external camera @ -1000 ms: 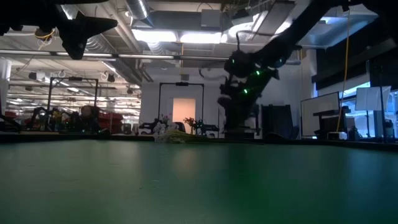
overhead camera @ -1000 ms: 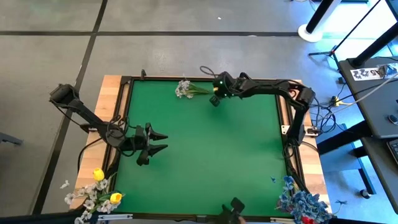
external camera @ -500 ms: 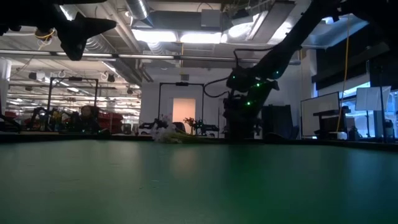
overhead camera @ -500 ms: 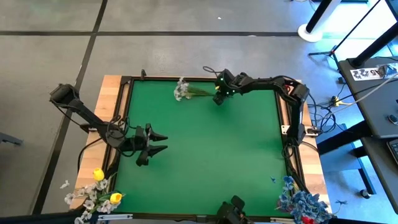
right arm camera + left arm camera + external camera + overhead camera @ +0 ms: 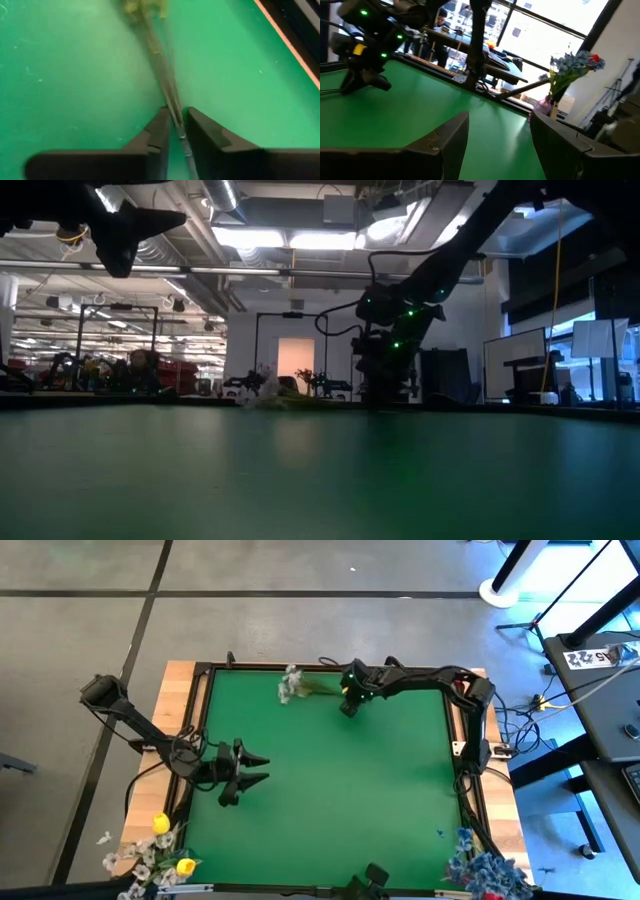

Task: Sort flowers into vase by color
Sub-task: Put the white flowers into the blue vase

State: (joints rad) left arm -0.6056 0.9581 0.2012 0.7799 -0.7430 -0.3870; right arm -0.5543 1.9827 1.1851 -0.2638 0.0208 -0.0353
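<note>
A spray of small white blossoms (image 5: 291, 683) on a thin green stem lies flat on the green table near its far edge, also seen in the low view (image 5: 262, 388). My right gripper (image 5: 347, 707) reaches down at the stem's free end, its fingers not yet closed around it (image 5: 178, 114). My left gripper (image 5: 262, 768) hangs open above the table's left half, its fingers (image 5: 497, 117) level with nothing between them. A vase with yellow tulips and white blossoms (image 5: 158, 850) stands off the near left corner. A vase with pale blue sprays (image 5: 487, 865) stands at the near right corner. My right gripper has the thin green stem (image 5: 172, 107) between its two fingers, close to the stem's free end. The fingers slant down from above and from the table's right. The stem runs on ahead of them toward the blossoms and lies on the table.
A dark frame (image 5: 455, 730) rims the green table, with wooden boards outside it. The vase with blue sprays and a red bloom also shows in the left wrist view (image 5: 570, 67). The middle of the green table (image 5: 340, 800) is bare.
My right gripper has sunk toward the table over the stem's end, tipping a little more downward. The white spray stays lying by the far edge.
</note>
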